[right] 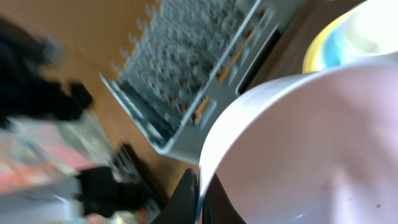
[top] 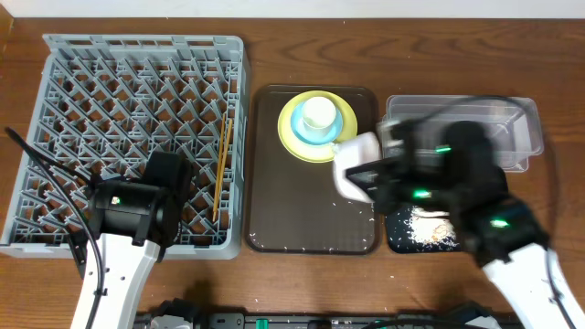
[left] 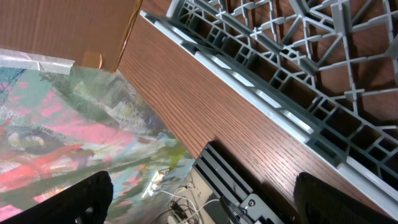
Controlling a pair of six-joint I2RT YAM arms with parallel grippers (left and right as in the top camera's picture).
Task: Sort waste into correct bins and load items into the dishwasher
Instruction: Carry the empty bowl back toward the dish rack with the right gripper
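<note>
Right gripper (right: 200,190) is clamped hard on the rim of the white bowl (top: 355,157), holding it over the right edge of the brown tray (top: 274,219), while the cup (top: 318,114), blue bowl (top: 344,124) and plate (top: 291,139) sit stacked at that tray's back. Left of the tray, chopsticks (top: 224,164) lie in the rack (top: 137,55), and the left gripper (left: 205,196) hangs there, fingers (left: 87,193) spread wide, gripping nothing. Just right of the tray, crumbs (top: 428,224) sit in the black tray (top: 395,236).

Blurred right arm (top: 466,174) over half-hidden black tray (top: 396,240).
</note>
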